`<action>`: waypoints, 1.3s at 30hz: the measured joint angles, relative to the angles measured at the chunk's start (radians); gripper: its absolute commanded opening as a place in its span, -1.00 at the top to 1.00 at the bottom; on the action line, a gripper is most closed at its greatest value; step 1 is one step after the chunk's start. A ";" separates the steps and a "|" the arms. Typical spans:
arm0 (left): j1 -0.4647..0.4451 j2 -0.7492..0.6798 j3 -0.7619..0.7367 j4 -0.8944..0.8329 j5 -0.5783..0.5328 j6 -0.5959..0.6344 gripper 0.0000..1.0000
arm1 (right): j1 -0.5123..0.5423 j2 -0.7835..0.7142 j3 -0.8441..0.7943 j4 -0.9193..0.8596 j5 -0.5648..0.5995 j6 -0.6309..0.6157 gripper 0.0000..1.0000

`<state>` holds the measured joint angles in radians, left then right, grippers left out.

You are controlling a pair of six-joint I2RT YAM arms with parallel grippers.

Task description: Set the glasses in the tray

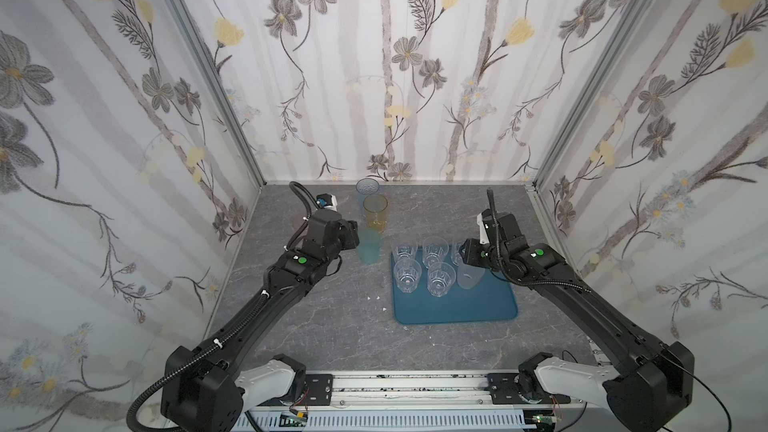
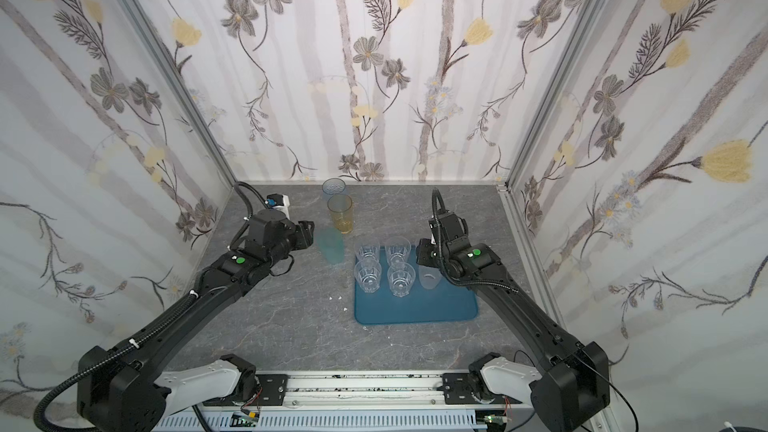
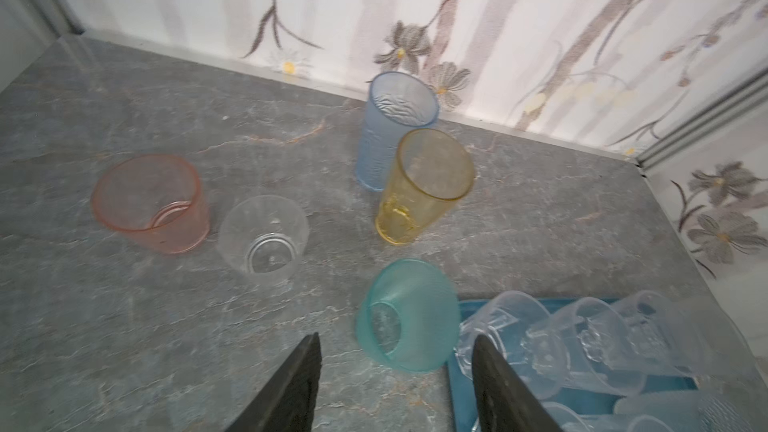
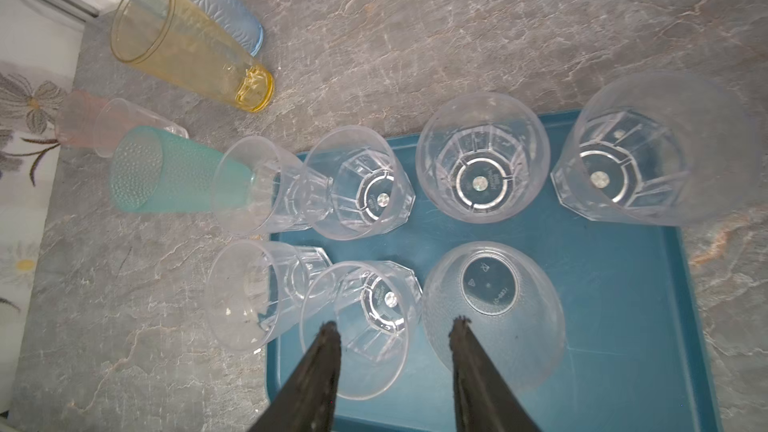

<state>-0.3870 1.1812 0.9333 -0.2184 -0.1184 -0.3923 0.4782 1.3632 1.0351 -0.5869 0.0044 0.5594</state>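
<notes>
Left gripper [image 3: 395, 340] and right gripper [image 4: 395, 326] both released and empty.
The right gripper hangs, jaws apart, over the blue tray [image 1: 478, 305], where clear glasses [image 1: 407, 276] stand beside an upright frosted glass [image 1: 469, 278]. The left gripper's spread fingers point at the teal glass [image 3: 405, 317]. It sits on the table [image 1: 332, 326] just beside the tray, with the amber glass [image 3: 424, 189], blue glass [image 3: 395, 118], pink glass [image 3: 151, 203] and another clear glass [image 3: 264, 238].

Pink glass [image 3: 151, 205] almost hidden behind left arm [image 1: 266, 297] in both top views, tray [image 3: 467, 310] cut off by left wrist view's edge, clear glasses [image 3: 582, 334] on it blurred, white specks [image 1: 373, 297] too small to identify.
</notes>
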 measured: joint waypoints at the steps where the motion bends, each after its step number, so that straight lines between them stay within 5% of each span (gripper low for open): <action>1: 0.040 0.003 -0.009 -0.012 0.011 0.000 -0.19 | 0.004 0.005 0.000 0.008 -0.003 0.001 0.10; 9: 0.239 0.144 -0.003 -0.040 0.127 -0.003 -0.18 | 0.060 0.047 0.000 0.055 -0.024 0.016 0.06; 17: 0.257 0.298 0.037 -0.008 0.134 -0.001 -0.17 | 0.133 0.093 0.005 0.064 -0.025 0.023 -0.35; 33: 0.293 0.467 0.140 0.043 0.112 0.001 -0.02 | 0.237 0.463 0.366 0.195 -0.081 0.023 -0.37; 39: 0.293 0.489 0.145 0.049 0.123 0.001 0.01 | 0.306 0.563 0.461 0.251 -0.128 0.035 -0.88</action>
<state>-0.0940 1.6699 1.0786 -0.1696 0.0044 -0.3916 0.7837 1.9259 1.4960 -0.3359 -0.1238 0.5941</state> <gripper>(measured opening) 0.495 0.843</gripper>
